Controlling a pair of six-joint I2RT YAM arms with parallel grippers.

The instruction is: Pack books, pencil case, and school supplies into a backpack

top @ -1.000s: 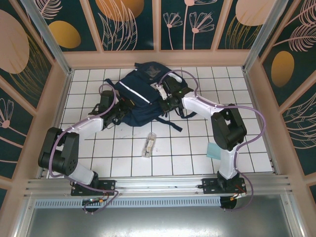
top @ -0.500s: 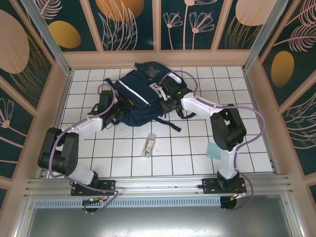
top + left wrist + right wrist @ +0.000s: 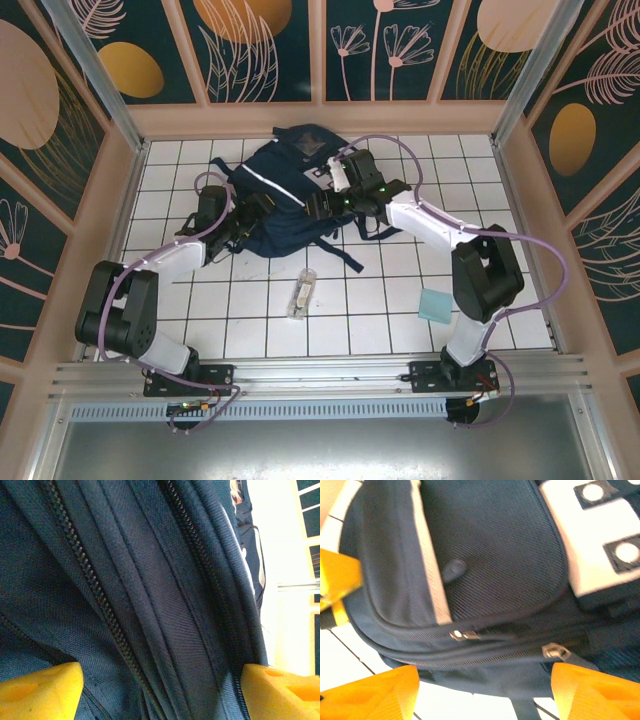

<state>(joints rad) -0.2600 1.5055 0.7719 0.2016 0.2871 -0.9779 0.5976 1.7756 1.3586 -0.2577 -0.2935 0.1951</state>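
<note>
Left gripper (image 3: pixel 160 690) spread wide, empty, close against the navy backpack (image 3: pixel 150 580), zipper folds between its fingers. Right gripper (image 3: pixel 485 690) wide open too, empty, close over the backpack's front-pocket zippers. Backpack at far middle of the white tiled surface (image 3: pixel 380 320); small clear tube (image 3: pixel 302 293) nearer, teal pad (image 3: pixel 436 305) beside the right arm.

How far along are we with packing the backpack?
Done: nothing confirmed. The backpack hides its contents, and its zips look shut. In hand: the left claw and right claw, both open, are at the backpack and hold nothing. Remaining: the clear tube and teal pad lie on the tiles.
</note>
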